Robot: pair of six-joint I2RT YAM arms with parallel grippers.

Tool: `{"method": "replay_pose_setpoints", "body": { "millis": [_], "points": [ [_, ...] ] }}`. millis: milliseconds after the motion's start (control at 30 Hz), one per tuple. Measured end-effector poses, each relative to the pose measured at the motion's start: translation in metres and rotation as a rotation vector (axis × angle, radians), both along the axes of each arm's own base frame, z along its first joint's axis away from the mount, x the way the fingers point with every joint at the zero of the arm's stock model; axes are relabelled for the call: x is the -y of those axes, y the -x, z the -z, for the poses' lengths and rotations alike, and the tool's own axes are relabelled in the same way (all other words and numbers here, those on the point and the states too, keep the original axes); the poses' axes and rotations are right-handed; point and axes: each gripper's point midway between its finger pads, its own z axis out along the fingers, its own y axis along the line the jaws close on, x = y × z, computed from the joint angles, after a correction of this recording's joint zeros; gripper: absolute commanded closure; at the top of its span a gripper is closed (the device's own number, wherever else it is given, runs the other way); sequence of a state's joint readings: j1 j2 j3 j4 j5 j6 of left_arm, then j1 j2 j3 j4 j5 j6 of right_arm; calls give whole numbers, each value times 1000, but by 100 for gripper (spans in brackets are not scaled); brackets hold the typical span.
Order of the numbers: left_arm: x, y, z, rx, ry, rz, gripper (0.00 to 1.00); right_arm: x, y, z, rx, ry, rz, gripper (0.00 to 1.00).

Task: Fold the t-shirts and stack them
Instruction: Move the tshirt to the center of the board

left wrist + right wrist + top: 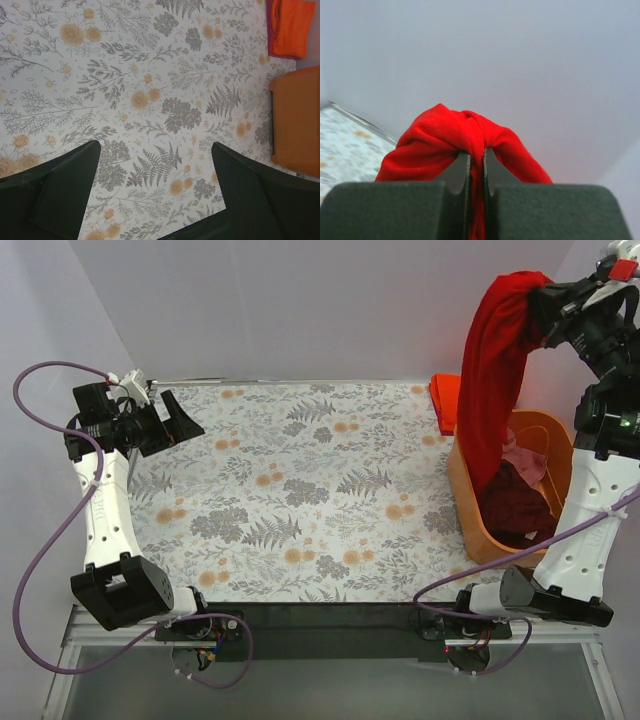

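Note:
My right gripper (pixel 540 308) is shut on the bright red t-shirt (pixel 492 380) and holds it high above the orange tub (pixel 462 502). The shirt hangs down in a long bunch, its lower end at the tub. In the right wrist view the red cloth (pixel 445 137) is pinched between the jaws. A maroon shirt (pixel 518 508) and a dusty pink shirt (pixel 522 458) lie in the tub. A folded orange-red shirt (pixel 445 400) lies at the table's far right edge; it also shows in the left wrist view (pixel 291 26). My left gripper (pixel 182 418) is open and empty over the far left.
The table (pixel 300 490) has a floral cloth with grey ferns and orange flowers. The orange tub stands at the right edge beside the right arm; its wall shows in the left wrist view (pixel 296 120). White walls close the back and sides.

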State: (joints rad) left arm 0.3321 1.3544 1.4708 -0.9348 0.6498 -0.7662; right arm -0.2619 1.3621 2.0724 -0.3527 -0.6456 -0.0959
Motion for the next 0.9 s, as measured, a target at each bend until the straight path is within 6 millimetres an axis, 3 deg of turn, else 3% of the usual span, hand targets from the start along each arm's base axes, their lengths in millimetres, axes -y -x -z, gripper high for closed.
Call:
{"method": "replay_pose_setpoints", "body": {
  "millis": [133,233,467,567,667,767,833,867,900],
  "points": [
    [1,-4,-4,14,18,-8,7,-70,3,-34,101,-69,-247,99],
    [2,-6,-8,25,33,-13,7,-121,10,-39,113,-103,-403,99],
    [2,-12,-14,46,54,-30,7,-193,28,-65,214,-186,-572,99],
    [2,-13,-15,54,54,-31,7,-217,44,-64,241,-202,-635,99],
    [2,-14,-14,58,49,-27,7,-239,51,-27,171,-195,-680,99],
    [1,-12,-11,62,32,-16,7,-258,45,50,11,-158,-697,98],
    [2,-9,-8,58,18,7,7,-264,33,118,-119,-116,-669,77],
    [4,-6,-6,55,10,28,7,-265,27,155,-194,-87,-646,52],
    [5,-3,-4,54,0,57,7,-264,21,198,-281,-49,-615,43]
  ]
}}
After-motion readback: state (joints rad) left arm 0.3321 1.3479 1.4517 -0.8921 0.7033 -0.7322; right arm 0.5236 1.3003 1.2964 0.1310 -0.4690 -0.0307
